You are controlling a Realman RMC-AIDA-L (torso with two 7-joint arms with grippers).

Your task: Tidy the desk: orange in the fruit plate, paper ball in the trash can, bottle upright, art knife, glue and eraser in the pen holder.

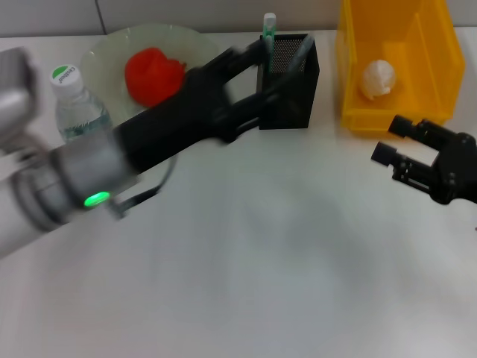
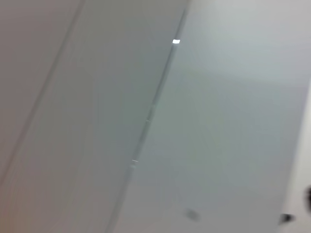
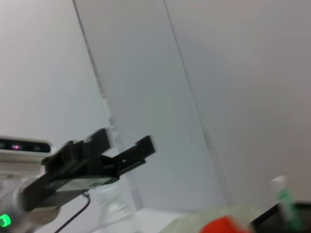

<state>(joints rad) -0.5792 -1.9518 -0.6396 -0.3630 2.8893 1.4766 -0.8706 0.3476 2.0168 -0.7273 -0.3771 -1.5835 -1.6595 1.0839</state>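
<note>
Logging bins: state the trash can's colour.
Bright yellow trash can, clearest in the head view.

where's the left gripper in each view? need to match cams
Head: left gripper upper centre, at the pen holder rim.
Left wrist: not in view, only wall.
Right wrist: left gripper left of centre, seen against the wall.
Shared landmark: art knife standing up out of the pen holder.

Wall [image 3: 233, 87] behind the work area: pale grey panels, smooth, split by thin seams [image 2: 150, 111] that run slantwise in both wrist views. Head view catches a strip of the same wall [image 1: 186, 15] along the far edge, one dark seam crossing it. Light even, soft, no hard shadows.
</note>
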